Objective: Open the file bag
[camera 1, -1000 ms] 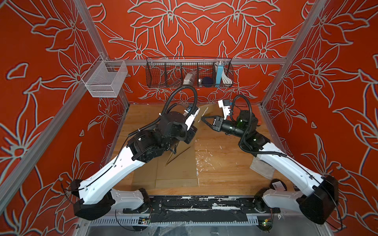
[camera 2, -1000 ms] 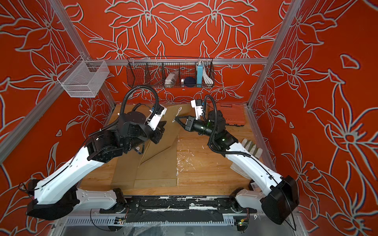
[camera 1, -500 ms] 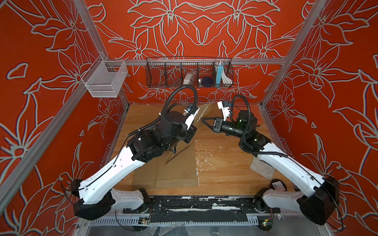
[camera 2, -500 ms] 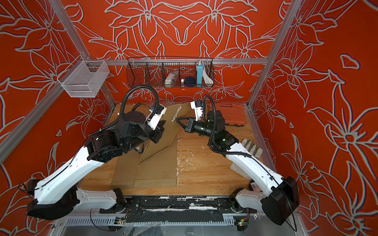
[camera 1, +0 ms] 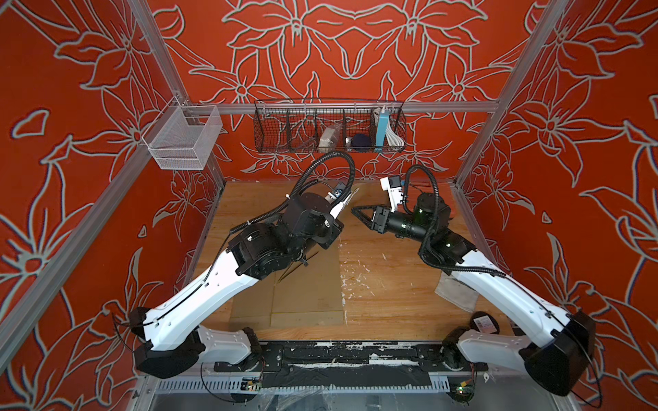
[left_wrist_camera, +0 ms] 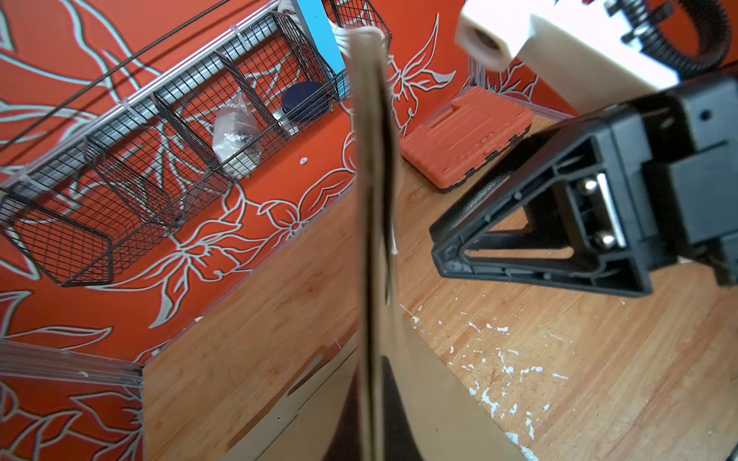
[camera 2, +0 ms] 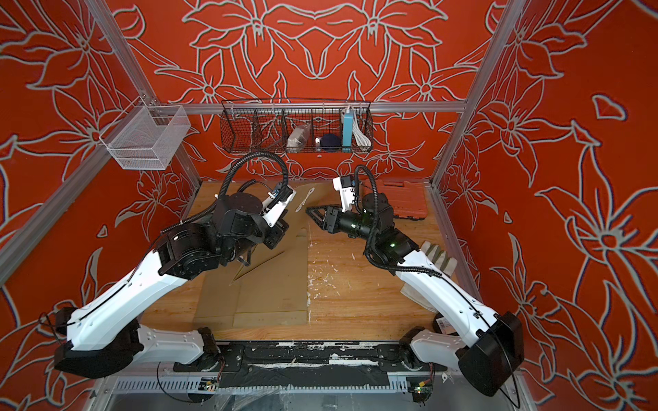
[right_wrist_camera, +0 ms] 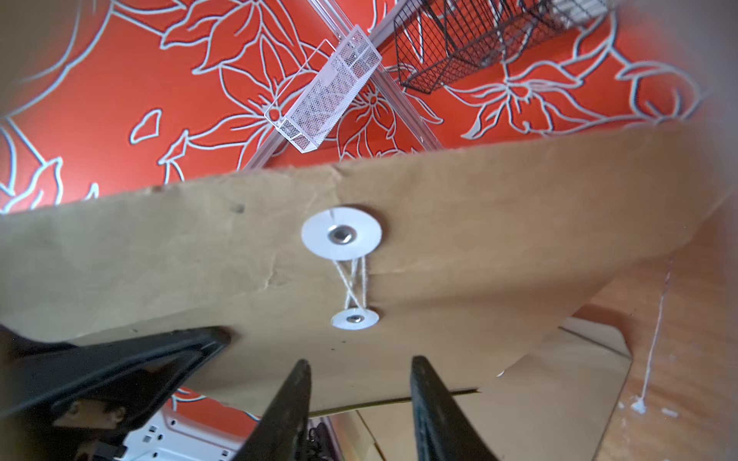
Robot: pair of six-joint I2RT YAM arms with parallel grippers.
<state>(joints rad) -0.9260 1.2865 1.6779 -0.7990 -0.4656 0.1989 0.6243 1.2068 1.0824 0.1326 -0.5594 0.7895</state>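
Note:
The file bag is a brown paper envelope, held up above a separate brown sheet on the wooden table. Its flap is still closed, tied down by the string. My left gripper is shut on the bag, which runs edge-on through the left wrist view. The wrist hides its jaws in both top views. A big white disc and a small disc are joined by crossed white string. My right gripper stands open just short of the small disc, holding nothing, and also shows in a top view.
An orange tool case lies at the back right. A pale glove lies under the right arm. A black wire basket and a white mesh basket hang on the walls. White flecks dot the table.
My right gripper's jaws have parted after being shut a moment ago. Both arms and the lifted bag have hardly moved.

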